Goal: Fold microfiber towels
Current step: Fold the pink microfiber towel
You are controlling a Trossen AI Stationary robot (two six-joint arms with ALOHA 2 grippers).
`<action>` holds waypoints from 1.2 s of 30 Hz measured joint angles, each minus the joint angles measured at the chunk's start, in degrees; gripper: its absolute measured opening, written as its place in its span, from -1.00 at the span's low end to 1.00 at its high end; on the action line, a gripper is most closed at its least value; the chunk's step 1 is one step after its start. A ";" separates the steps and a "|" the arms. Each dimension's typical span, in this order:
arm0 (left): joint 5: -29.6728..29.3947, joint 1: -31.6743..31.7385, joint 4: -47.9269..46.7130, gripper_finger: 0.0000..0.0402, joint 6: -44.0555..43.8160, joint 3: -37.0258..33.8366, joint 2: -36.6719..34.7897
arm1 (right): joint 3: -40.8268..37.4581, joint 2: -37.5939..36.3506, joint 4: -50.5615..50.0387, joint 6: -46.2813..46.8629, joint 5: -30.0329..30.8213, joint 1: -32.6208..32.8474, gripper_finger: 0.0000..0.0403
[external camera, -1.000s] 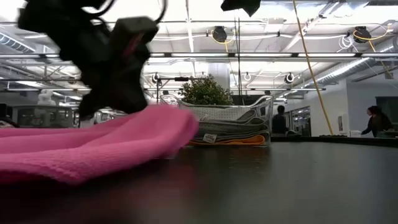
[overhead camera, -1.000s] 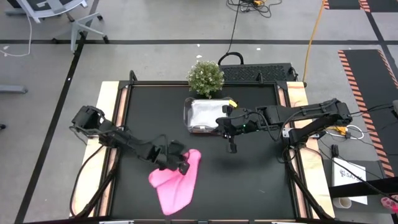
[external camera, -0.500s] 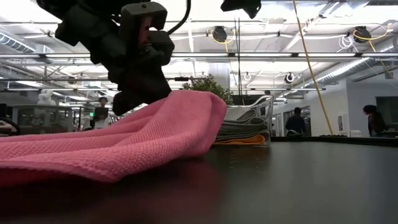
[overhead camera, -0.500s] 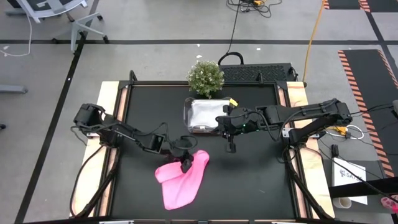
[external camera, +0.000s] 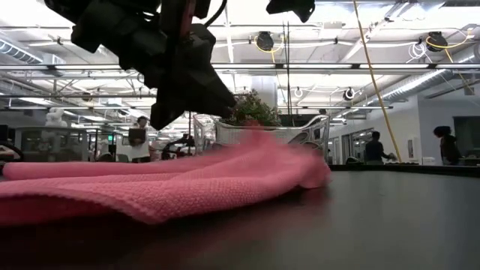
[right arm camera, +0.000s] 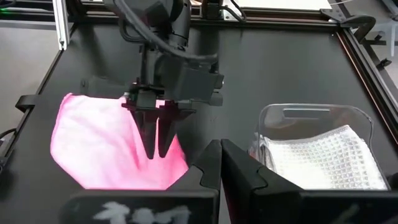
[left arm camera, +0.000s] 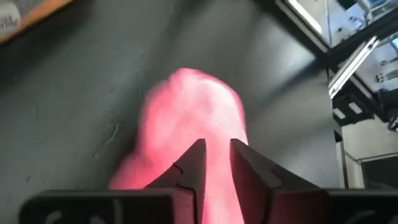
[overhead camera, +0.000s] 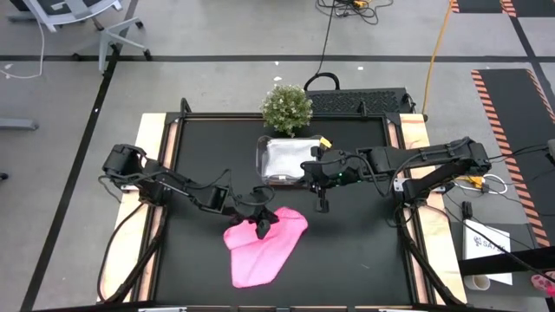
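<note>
The left end effector (overhead camera: 259, 227) is raised at a slant above the pink towel (overhead camera: 264, 245), its two fingers slightly apart and opening with no pink cloth pinched between them, as both wrist views show. My reading is that it has let go of the cloth and is opening above it; the towel spreads under and just beyond those fingers, most of it lying on the side toward the table's near edge, with rumpled layers visible in the low view.

Farther out, the right end effector (overhead camera: 322, 205) hangs above bare tabletop, fingers closed on nothing, just beside the clear tub (overhead camera: 286, 162). It looks parked there, waiting for its turn.

Inside the tub a grey towel (overhead camera: 284, 159) lies on top, with a sliver of orange one (overhead camera: 324, 141) at the corner; how many lie stacked there cannot be told.

Beyond the tub stands a small potted plant (overhead camera: 286, 107).

The count: one pink towel out, one tub, one plant, two arms.
</note>
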 joint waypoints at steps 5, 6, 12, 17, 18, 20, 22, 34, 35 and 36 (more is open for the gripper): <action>2.04 0.00 -0.83 -0.51 -0.12 0.00 0.00 | 0.00 0.00 -0.37 0.02 -0.02 0.02 -1.00; 2.07 0.00 -0.86 -0.49 -0.12 0.00 0.02 | 0.00 0.00 -0.71 0.04 -0.02 0.00 -1.00; 2.77 -0.54 -6.08 -0.46 -5.32 0.00 0.00 | -2.81 0.33 -1.57 4.95 -0.09 0.53 -1.00; 3.14 -3.22 -18.57 -0.46 -14.85 0.00 0.00 | -11.78 0.52 2.81 12.06 -0.56 2.59 -1.00; 3.14 -3.93 -20.38 -0.46 -17.11 0.00 0.00 | -13.39 0.52 4.22 13.22 -1.66 3.01 -1.00; 3.04 -5.45 -22.66 -0.46 -21.26 0.00 0.00 | -16.47 0.52 7.99 15.80 -4.53 3.86 -1.00; 2.47 -7.08 -23.82 -0.46 -24.50 0.00 0.00 | -19.22 0.52 11.70 18.08 -7.57 4.77 -1.00; -1.42 -9.59 -23.99 -0.46 -29.69 0.00 0.00 | -34.35 1.33 37.74 22.88 -6.04 7.58 -1.00; -1.47 -9.40 -24.00 -0.46 -29.67 0.00 0.00 | -34.77 1.95 39.37 22.94 -6.02 7.62 -1.00; -1.61 -9.23 -24.04 -0.46 -29.68 0.00 0.00 | -34.82 2.76 40.51 22.94 -6.03 7.71 -1.00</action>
